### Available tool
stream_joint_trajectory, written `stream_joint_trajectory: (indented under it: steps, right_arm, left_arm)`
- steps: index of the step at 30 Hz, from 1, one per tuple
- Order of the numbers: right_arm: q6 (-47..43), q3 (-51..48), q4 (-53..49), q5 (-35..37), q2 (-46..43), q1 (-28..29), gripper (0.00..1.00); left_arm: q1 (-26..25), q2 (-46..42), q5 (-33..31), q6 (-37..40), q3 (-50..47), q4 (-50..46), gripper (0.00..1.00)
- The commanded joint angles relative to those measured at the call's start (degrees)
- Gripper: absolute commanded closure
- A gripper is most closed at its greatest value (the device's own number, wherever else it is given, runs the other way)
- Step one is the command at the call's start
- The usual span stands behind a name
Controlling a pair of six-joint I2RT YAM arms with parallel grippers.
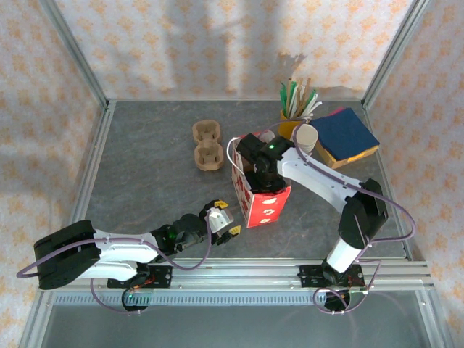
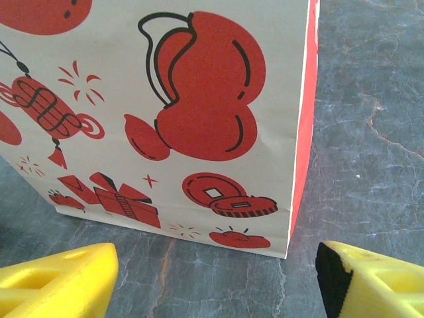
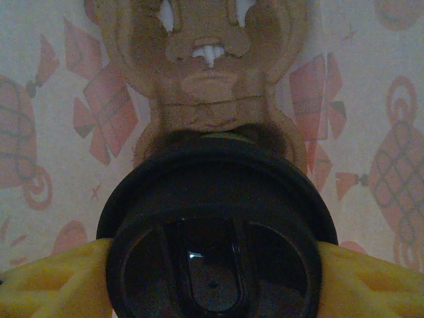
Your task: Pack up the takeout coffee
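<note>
Coffee (image 3: 215,232) sits within right claw (image 3: 212,265) inside bag (image 3: 371,99), over carrier (image 3: 212,86), likely for seating; clamped or not, cannot tell. Left claw (image 2: 215,281), apart, waits near bag, likely to steady it.

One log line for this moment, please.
right gripper: inside paper bag, around lidded coffee cup | carrier: in bag beyond cup | left gripper: open, low beside bag, holding nothing
</note>
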Motion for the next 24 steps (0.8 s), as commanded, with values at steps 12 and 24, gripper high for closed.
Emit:
stream_joint_trajectory:
  steps: [12, 24]
  right_arm:
    - [0.4, 3.8, -0.9, 0.4, -2.9, 0.0, 0.31]
    - [0.5, 5.3, -1.4, 0.2, -3.2, 0.0, 0.31]
  left_arm:
    - [-0.6, -0.6, 0.4, 0.2, 0.8, 0.8, 0.18]
    - [-0.6, -0.6, 0.5, 0.5, 1.0, 0.8, 0.18]
